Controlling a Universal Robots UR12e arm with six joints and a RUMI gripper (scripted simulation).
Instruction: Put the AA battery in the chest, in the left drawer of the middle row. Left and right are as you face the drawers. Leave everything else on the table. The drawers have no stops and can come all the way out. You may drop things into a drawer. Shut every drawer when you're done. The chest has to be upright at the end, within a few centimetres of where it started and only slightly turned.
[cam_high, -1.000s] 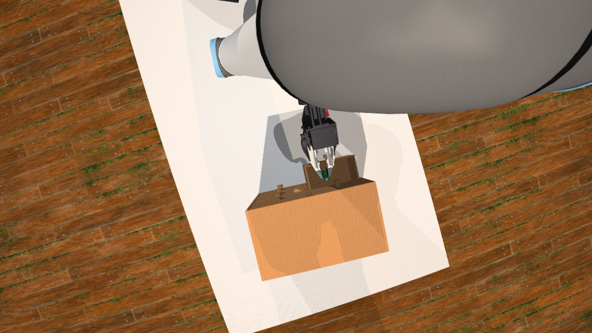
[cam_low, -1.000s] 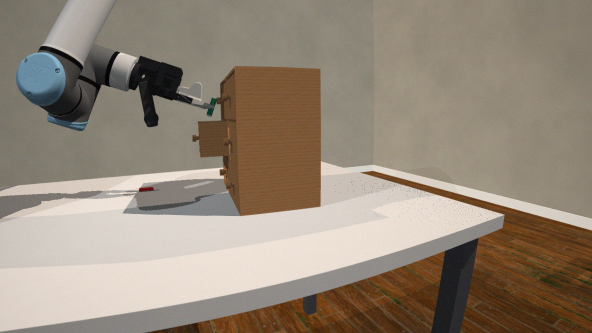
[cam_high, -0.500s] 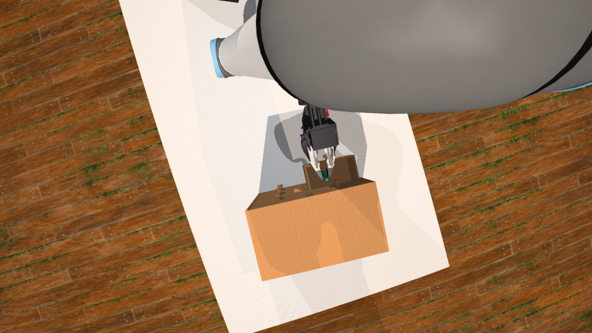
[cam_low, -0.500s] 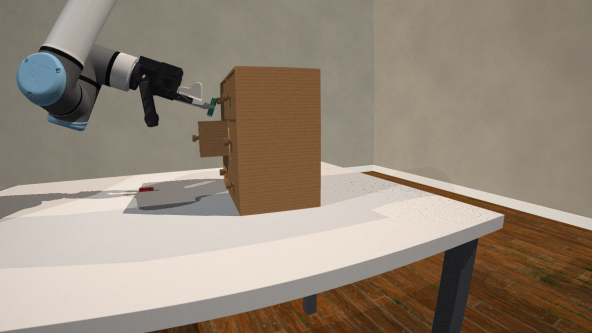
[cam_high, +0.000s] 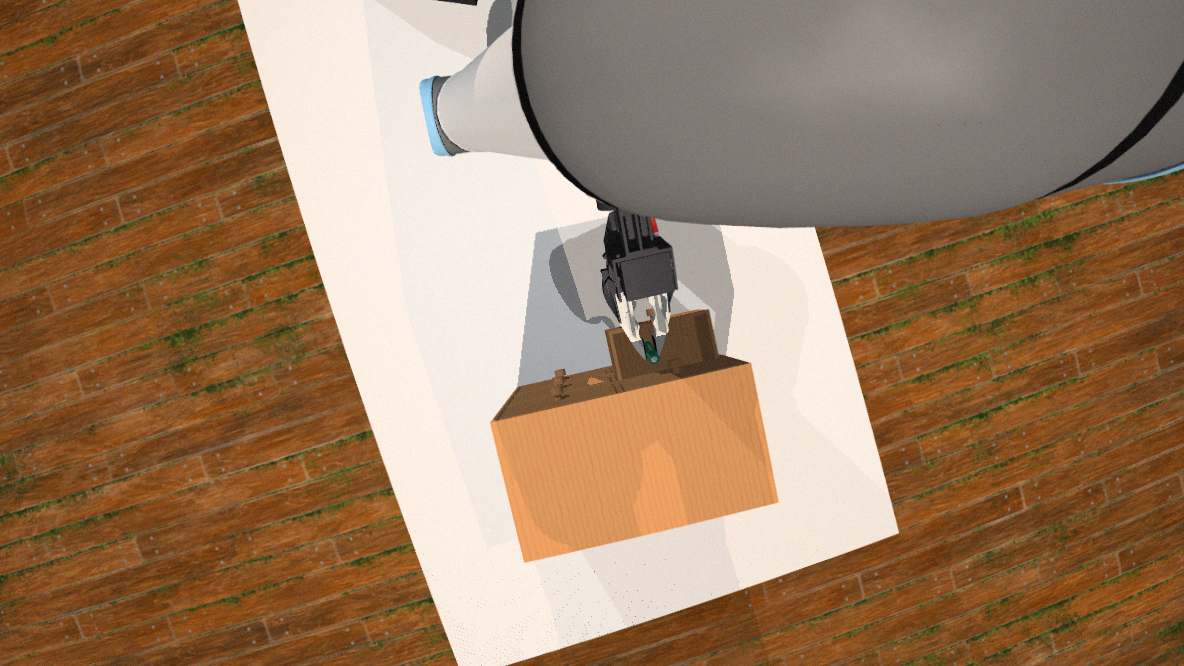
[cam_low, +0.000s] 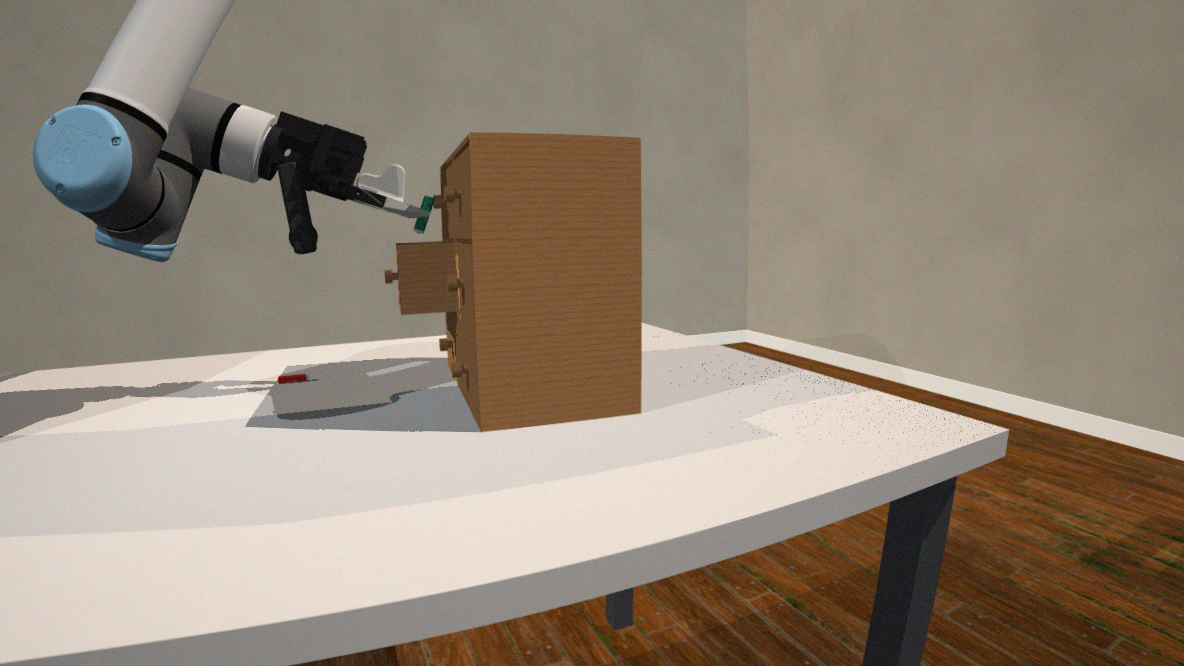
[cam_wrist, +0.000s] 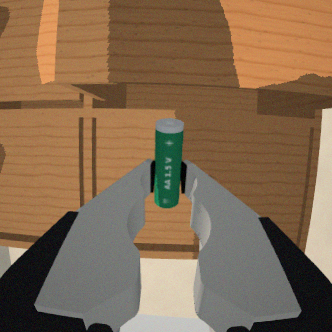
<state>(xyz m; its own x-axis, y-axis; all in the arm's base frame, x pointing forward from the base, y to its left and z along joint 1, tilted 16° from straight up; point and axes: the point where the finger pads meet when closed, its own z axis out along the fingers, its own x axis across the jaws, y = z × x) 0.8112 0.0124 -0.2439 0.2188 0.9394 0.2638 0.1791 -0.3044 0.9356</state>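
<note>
The hand (cam_high: 648, 336) (cam_low: 422, 212) (cam_wrist: 167, 162) is grasping the green AA battery (cam_high: 651, 352) (cam_low: 423, 218) (cam_wrist: 169, 162) between its fingertips, above the pulled-out left drawer (cam_high: 693, 341) (cam_low: 427, 278) of the middle row. The battery is outside the drawer, tilted in the exterior view. The chest (cam_high: 637, 463) (cam_low: 554, 281) (cam_wrist: 250, 200) stands upright near the desk's (cam_high: 827, 497) (cam_low: 579, 530) short edge at the bottom of the top view. A red cylinder (cam_high: 653, 224) (cam_low: 292, 378) lies in from the edges, before the drawer fronts.

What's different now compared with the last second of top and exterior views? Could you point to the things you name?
Nothing visibly changed. The gripper (cam_high: 648, 337) (cam_low: 423, 213) (cam_wrist: 167, 162) has not visibly moved and stays shut on the green AA battery (cam_high: 652, 354) (cam_low: 424, 218) (cam_wrist: 169, 160); nothing was taken or let go. The middle-row left drawer (cam_high: 699, 335) (cam_low: 426, 279) is still pulled out, and the red object (cam_high: 653, 224) (cam_low: 292, 378) lies where it was.
</note>
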